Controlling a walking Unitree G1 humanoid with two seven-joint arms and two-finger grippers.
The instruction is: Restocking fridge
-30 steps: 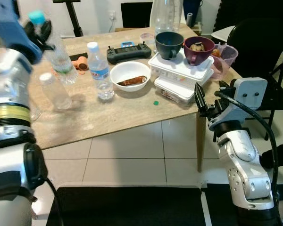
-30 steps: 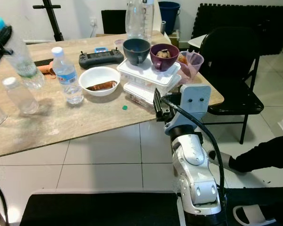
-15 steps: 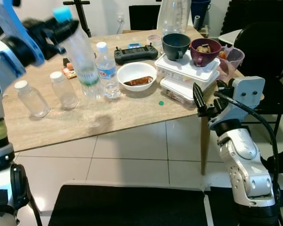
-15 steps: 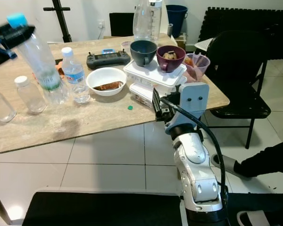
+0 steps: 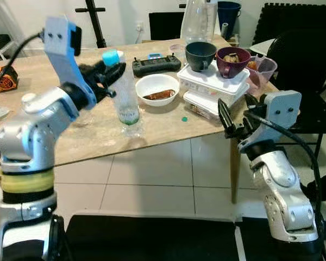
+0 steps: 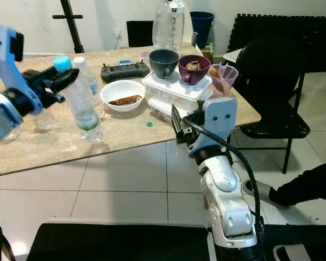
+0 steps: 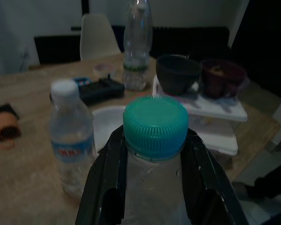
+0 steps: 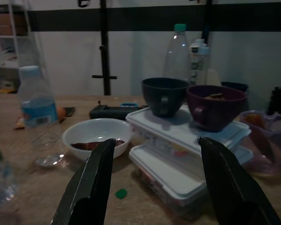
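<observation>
My left gripper [image 5: 110, 75] is shut on the neck of a clear water bottle [image 5: 126, 100] with a teal cap [image 7: 155, 124]. It holds the bottle nearly upright, the base close to the wooden table [image 5: 163, 122] near the front edge. Its black fingers [image 7: 107, 173] flank the cap. A second bottle [image 7: 72, 145], white-capped with a blue label, stands just behind. My right gripper [image 5: 228, 117] hangs open at the table's right front corner and holds nothing. In the right wrist view its fingers [image 8: 91, 187] are spread wide.
On the table are a white bowl [image 5: 156, 87] of food, a black controller [image 5: 156, 62], stacked white boxes [image 5: 214, 81] bearing a dark cup [image 5: 200, 54] and a purple bowl [image 5: 232, 60], and a tall bottle [image 5: 198, 19]. A black chair [image 5: 304, 65] stands right. A person's leg [image 6: 309, 185] lies lower right.
The left arm has swung the bottle down and to the right, from high at the left to low over the table's front. The camera has shifted. The right arm is unchanged.
</observation>
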